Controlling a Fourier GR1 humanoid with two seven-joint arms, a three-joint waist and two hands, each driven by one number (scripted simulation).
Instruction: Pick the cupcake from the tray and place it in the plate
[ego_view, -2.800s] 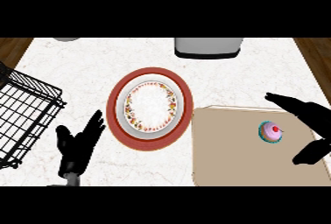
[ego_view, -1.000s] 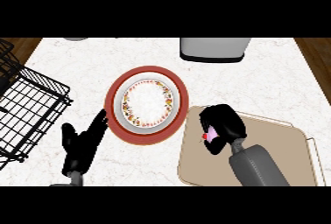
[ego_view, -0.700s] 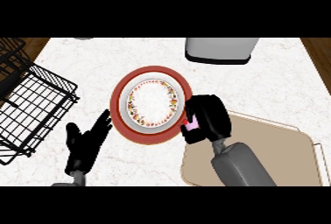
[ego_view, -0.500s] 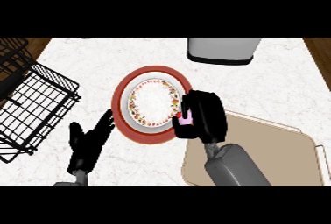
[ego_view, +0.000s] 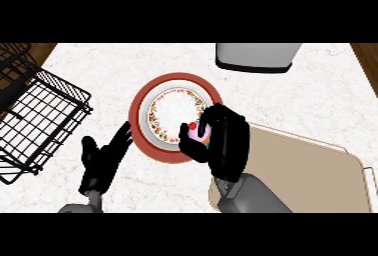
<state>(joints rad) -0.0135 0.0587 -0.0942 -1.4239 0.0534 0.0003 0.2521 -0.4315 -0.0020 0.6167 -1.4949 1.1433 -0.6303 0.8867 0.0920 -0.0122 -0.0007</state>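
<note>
My right hand (ego_view: 225, 142) is shut on the cupcake (ego_view: 196, 130), whose pink frosting and red cherry peek out between the curled fingers. It hovers over the right rim of the red plate (ego_view: 140, 102) with its white, speckled centre. To the right of the hand lies the tan tray (ego_view: 310, 170), with nothing showing on it. My left hand (ego_view: 103, 157) rests open, fingers up, just left of the plate's lower edge.
A black wire basket (ego_view: 37, 120) stands at the left edge of the white marble counter. A grey container (ego_view: 257, 56) sits at the back, beyond the plate.
My right hand took the cupcake off the tray and carried it left to the plate's right rim. The left hand has stayed open beside the plate.
</note>
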